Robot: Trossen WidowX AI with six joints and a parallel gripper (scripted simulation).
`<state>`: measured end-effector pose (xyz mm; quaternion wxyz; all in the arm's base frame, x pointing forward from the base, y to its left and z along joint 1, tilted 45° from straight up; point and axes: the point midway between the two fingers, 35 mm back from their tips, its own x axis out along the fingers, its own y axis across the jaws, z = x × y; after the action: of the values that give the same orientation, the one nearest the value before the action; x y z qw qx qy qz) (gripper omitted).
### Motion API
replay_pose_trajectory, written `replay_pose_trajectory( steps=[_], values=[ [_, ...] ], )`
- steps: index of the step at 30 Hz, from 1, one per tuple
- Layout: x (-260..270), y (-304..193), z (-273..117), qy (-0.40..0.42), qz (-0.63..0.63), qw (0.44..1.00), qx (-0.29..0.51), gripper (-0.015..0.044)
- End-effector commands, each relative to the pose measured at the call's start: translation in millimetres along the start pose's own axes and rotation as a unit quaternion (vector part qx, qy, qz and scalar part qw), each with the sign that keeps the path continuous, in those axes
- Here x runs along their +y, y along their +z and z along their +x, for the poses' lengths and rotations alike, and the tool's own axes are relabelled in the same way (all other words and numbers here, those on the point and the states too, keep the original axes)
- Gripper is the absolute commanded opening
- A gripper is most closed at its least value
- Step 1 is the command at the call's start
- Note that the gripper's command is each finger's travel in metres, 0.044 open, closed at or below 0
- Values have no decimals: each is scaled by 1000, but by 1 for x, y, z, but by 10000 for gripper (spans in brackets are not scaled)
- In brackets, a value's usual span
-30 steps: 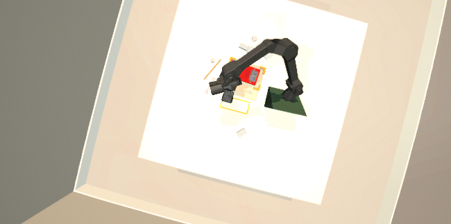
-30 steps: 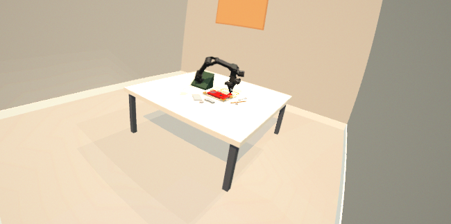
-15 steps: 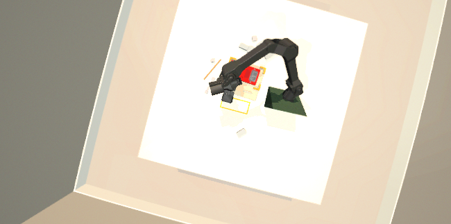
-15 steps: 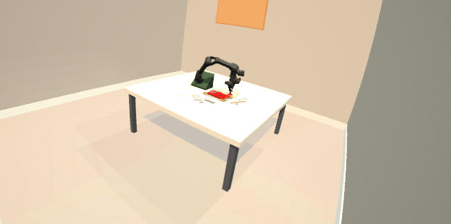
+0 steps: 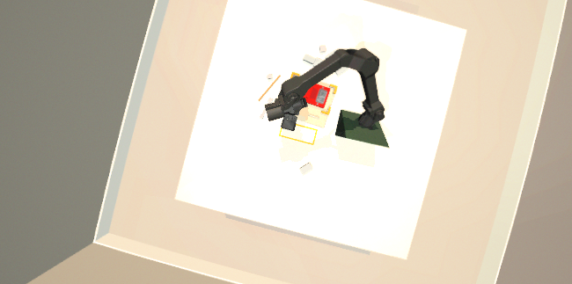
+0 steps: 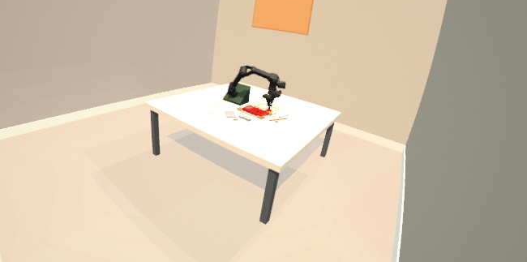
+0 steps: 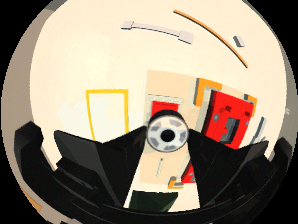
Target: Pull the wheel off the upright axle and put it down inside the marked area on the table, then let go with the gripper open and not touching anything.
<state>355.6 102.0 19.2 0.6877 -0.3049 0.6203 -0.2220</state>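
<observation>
The wheel (image 7: 167,146), with a pale spoked face, black rim and dark centre, is between the fingertips in the wrist view. My gripper (image 7: 167,131) (image 6: 269,107) is shut on it and points down over the beige board (image 7: 167,82). The upright axle is not visible; the wheel and fingers hide the spot below, so I cannot tell whether the wheel is clear of it. The marked area is a yellow rectangular outline (image 7: 107,91) (image 5: 297,140), beside the board and to the left of the wheel in the wrist view. Nothing shows inside it.
A red unit with grey parts (image 7: 238,105) (image 5: 314,95) stands on the board beside the wheel, with orange corner pieces (image 7: 200,92). An orange rod (image 7: 217,34) (image 5: 269,88) and a pale bar (image 7: 155,29) lie beyond. A dark green wedge (image 5: 352,127) (image 6: 242,94) stands by the arm's base.
</observation>
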Motion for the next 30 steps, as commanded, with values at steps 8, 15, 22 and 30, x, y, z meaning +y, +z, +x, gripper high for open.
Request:
replay_pose_trajectory(
  steps=[8,15,22,30],
  values=[
    [1,0,-6,1,1,1000,-3,0],
    [1,0,-9,1,1,1000,-3,0],
    [1,0,-11,1,1,1000,-3,0],
    [1,0,-17,1,1,1000,-4,0]
  ],
)
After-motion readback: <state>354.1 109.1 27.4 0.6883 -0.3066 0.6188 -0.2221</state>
